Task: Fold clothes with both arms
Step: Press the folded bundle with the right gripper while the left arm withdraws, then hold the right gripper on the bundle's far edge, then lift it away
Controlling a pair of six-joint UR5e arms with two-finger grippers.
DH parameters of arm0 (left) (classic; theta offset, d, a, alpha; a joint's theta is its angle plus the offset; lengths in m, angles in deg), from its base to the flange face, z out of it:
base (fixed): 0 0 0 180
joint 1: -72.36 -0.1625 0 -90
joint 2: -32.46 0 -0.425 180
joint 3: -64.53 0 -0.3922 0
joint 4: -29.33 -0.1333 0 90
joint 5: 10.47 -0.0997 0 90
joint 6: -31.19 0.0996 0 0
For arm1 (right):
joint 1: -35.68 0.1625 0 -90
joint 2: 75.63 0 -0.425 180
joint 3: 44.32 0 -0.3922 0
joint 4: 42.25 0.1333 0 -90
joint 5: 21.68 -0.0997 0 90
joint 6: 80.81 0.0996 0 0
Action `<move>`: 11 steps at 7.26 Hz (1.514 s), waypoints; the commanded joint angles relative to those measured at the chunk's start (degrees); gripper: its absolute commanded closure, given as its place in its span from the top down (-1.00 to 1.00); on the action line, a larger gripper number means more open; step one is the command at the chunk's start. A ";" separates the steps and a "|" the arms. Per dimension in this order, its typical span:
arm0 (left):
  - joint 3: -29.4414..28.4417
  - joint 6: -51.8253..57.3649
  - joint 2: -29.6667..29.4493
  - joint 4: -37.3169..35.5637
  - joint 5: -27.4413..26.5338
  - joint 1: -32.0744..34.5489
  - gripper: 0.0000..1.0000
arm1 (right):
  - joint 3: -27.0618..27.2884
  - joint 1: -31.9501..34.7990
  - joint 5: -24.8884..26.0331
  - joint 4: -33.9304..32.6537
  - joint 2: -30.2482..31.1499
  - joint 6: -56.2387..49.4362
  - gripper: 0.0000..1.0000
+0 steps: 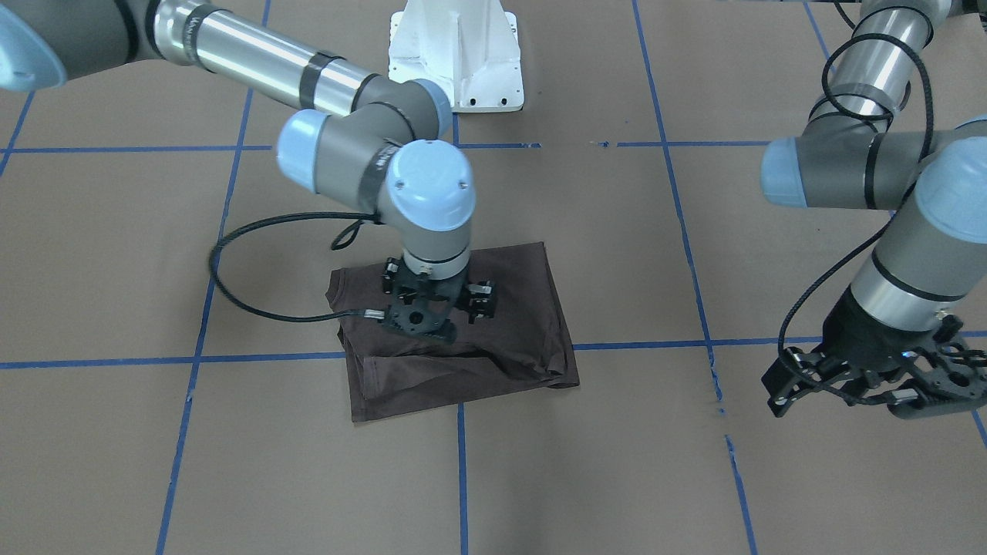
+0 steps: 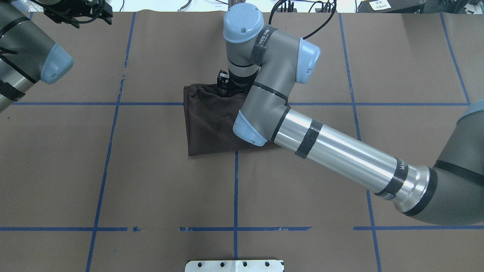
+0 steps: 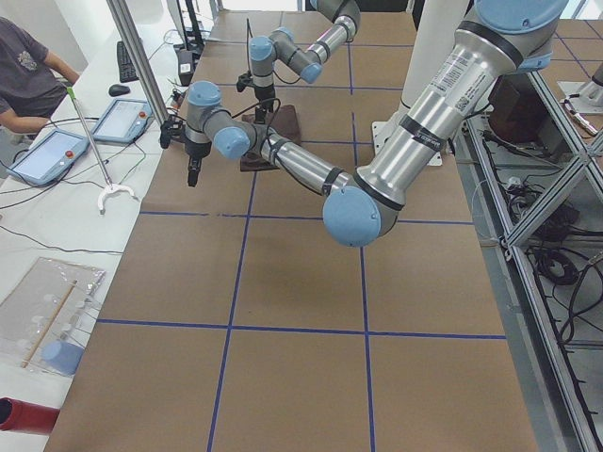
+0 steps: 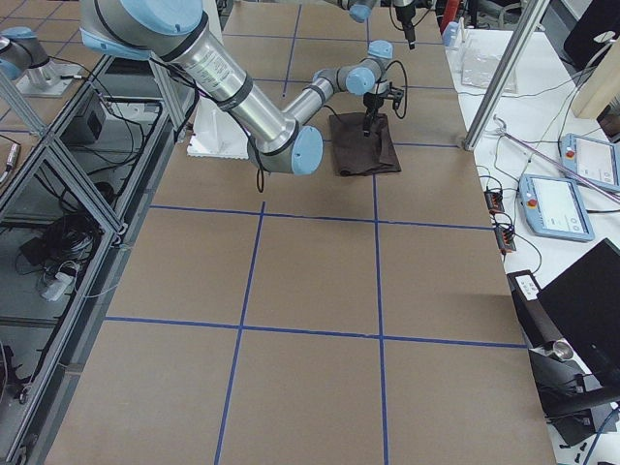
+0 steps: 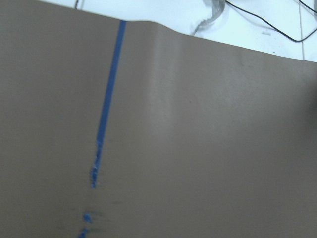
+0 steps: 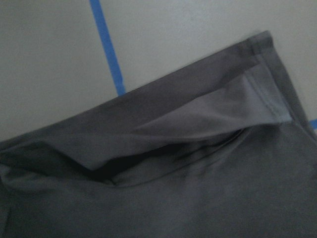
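Where two lines of blue tape [image 1: 254, 359] cross at the middle of the counter [image 1: 617, 462], we find the dark brown T-shirt [image 1: 517, 339] folded into a rough, slightly skewed rectangle of several layers. Its edge on the operators' side bulges in a loose, wrinkled roll. The far edge lies flat and straight. From the right wrist camera we see a stitched hem, a flap turned back to show a paler face, and a dark gap between layers.

The right gripper [image 1: 432, 316] points straight down at the shirt's middle, at or just above the top layer. We cannot tell how far its fingers are parted, or whether they pinch any cloth. The left gripper [image 1: 864, 385] hangs well apart from the shirt, over bare brown paper near the counter's operator-side edge. Its fingers look spread and carry nothing.

Much is hidden. In the overhead view the right arm [image 2: 340, 151] covers the shirt's right half and nearly all of its own gripper. The left arm [image 2: 22, 64] is cut off at the frame edge. The left wrist camera gives only blurred paper and one tape line. We cannot make out which fold holds the collar or sleeves.
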 commanded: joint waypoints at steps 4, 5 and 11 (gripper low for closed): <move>0.60 0.78 0.75 -0.71 0.02 0.73 1.00 | -12.16 -2.55 4.12 9.13 -4.19 -1.89 1.00; 0.60 0.78 0.84 -0.71 0.02 0.73 1.00 | -13.48 -2.11 5.60 10.98 -4.45 -3.19 1.00; 1.48 0.78 0.93 -0.98 -0.07 1.25 1.00 | -21.84 -0.70 23.51 33.82 -6.38 -8.04 1.00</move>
